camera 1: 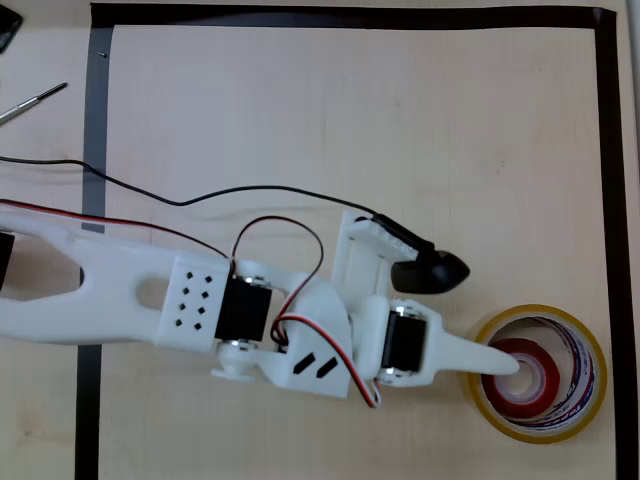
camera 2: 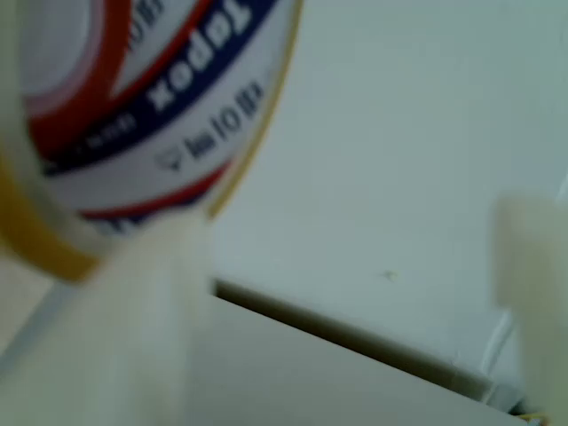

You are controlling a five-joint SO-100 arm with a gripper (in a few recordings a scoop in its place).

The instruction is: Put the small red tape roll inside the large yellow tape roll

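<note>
Print in red and blue ran across the white core of the yellow roll (camera 2: 133, 115), which lay blurred and very close at the upper left of the wrist view. One pale finger (camera 2: 151, 319) rose just below it, and another finger (camera 2: 532, 266) stood well apart at the right edge, so the jaws were spread.

From above, the gripper (camera 1: 455, 315) had one white finger reaching over the yellow roll's (camera 1: 541, 432) rim and out above its hole. The black wrist camera sat outside the ring, up and to the left.

The red roll (camera 1: 532, 382) lay flat inside the yellow ring, under and just past the white fingertip. That suggested the drop was already made, with the jaws parted to free it.

Behind all this lay the table (camera 1: 300, 120), edged in black tape (camera 1: 350, 16).
</note>
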